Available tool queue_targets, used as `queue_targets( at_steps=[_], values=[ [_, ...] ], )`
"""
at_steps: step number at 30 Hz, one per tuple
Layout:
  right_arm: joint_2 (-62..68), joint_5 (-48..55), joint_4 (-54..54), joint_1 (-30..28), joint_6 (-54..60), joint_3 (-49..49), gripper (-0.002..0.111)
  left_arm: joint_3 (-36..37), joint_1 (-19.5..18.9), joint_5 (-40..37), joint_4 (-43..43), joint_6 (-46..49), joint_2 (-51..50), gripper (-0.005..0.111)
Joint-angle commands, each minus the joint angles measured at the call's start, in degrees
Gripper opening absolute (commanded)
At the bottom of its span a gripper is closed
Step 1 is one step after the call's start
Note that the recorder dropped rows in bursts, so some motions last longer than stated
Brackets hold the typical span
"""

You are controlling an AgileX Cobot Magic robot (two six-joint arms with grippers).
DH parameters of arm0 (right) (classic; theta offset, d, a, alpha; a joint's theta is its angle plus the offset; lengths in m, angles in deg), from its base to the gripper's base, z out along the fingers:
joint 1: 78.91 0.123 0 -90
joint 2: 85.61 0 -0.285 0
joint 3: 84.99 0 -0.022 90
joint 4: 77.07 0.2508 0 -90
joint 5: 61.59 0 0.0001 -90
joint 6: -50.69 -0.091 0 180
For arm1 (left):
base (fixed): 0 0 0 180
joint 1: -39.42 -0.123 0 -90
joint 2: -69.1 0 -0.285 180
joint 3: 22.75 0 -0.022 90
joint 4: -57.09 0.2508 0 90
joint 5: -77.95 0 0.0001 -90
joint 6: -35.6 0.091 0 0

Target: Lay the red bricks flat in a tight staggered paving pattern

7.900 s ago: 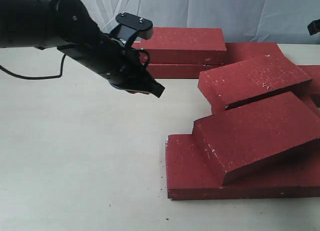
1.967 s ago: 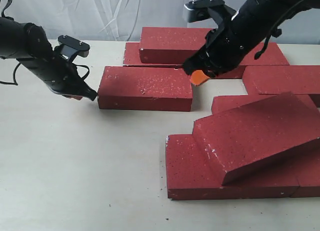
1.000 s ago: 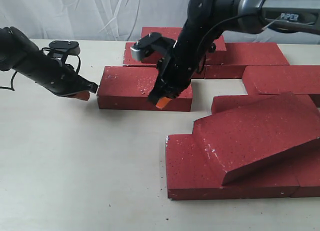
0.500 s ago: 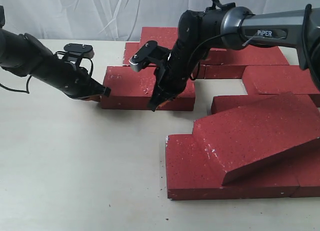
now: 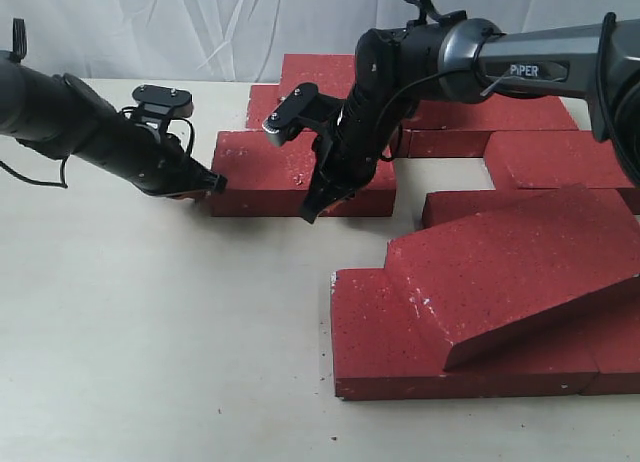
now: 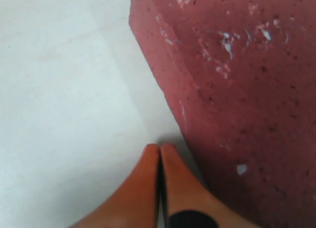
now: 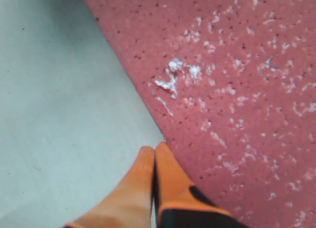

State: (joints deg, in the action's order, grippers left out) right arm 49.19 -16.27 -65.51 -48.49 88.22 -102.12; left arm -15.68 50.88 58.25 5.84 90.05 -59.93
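As left hand (image 5: 216, 183), fingers pressed together, empty, nudges brick (image 5: 262, 168) rightward, right hand (image 5: 309, 212), likewise closed, stays at front edge.

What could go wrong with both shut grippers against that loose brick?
1. Left gripper sits at the loose brick near a corner, so a push may rotate it rather than slide it.
2. Right gripper meets its long edge with narrow shut tips, which could slip off or ride up.
3. Tilted brick leans on neighbours; a bump may shift it.

Nine red bricks (image 5: 300, 172), as far as can be counted, one table (image 5: 150, 332), two robot arms (image 5: 80, 122).
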Motion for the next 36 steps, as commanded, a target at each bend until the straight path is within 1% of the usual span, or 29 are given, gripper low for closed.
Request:
queue_targets(
  at_steps=[1,5,10,15,20,23,25,29,31,36],
  values=[
    [0.1,-3.6,-0.8,-0.1,-2.5,-0.3,-0.001,-0.2,0.1,1.7,-0.8,0.1,-0.2,0.000],
    [0.1,-7.0,-0.8,-0.1,-4.8,-0.3,-0.001,-0.2,0.1,2.4,0.8,0.1,0.8,0.000],
    [0.1,-6.9,-2.4,-0.1,-4.8,-0.3,-0.001,-0.2,0.1,2.6,1.0,0.1,1.3,0.000],
    [-0.3,-4.2,-1.6,-0.1,-4.8,-0.4,-0.001,-0.2,-0.2,3.4,1.5,0.1,1.3,0.000],
    [-1.1,3.9,0.5,-0.1,-4.8,-3.8,-0.001,-0.2,-1.3,3.4,1.6,0.1,1.6,0.000],
    [-2.2,8.8,-0.4,-0.1,-4.8,-6.2,-0.001,-0.2,-1.2,2.9,0.9,0.1,1.6,0.000],
    [-3.0,10.4,-0.6,-1.1,-4.8,-7.0,-0.001,-0.2,-1.0,2.8,0.4,0.1,1.6,0.000],
    [-3.8,11.9,1.3,-2.4,-4.8,-7.1,-0.001,-0.2,-0.9,4.1,0.3,0.1,1.6,0.000],
    [-3.6,12.5,1.3,-2.4,-4.8,-7.1,-0.001,-0.2,-0.9,5.2,-0.4,0.1,1.6,0.000],
    [-3.3,13.3,-0.2,-2.4,-4.7,-7.1,-0.001,-0.2,-0.9,5.2,-2.0,0.2,1.6,0.000]
  ],
)
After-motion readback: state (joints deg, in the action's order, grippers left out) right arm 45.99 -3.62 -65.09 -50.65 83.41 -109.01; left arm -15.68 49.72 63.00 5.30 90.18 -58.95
